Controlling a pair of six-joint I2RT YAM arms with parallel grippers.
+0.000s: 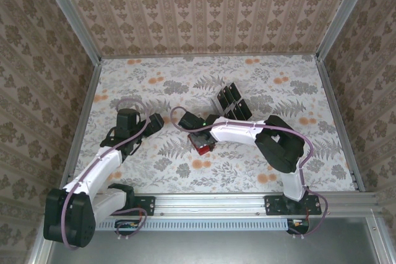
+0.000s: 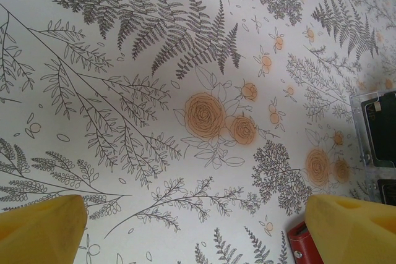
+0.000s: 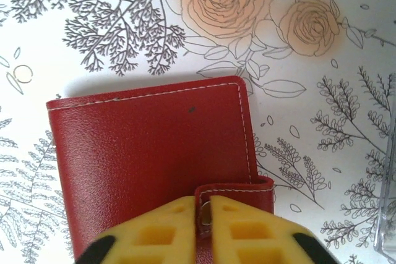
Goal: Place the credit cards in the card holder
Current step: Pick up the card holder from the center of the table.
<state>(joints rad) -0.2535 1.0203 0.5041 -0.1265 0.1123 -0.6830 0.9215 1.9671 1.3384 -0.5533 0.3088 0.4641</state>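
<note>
Two hands, one red holder [image 1: 202, 144], one clear rack [image 1: 230, 102]. We see the right hand [image 3: 204, 230] pinched together on the holder's snap tab [image 3: 238, 190]. The holder lies flat on the flowered desk [image 1: 154, 171] near its middle (a little nearer the arms than the rack). The left hand [image 2: 198, 230] hangs spread wide over bare desk, gripping nothing, with the holder's corner beside one finger. Dark cards [image 2: 378, 129] stand in the rack; we make out at least two but cannot tell the full count.

Flat, closed red card holder [image 3: 154, 153]; dark credit cards [image 2: 382, 129] in clear rack [image 2: 357, 102]
</note>
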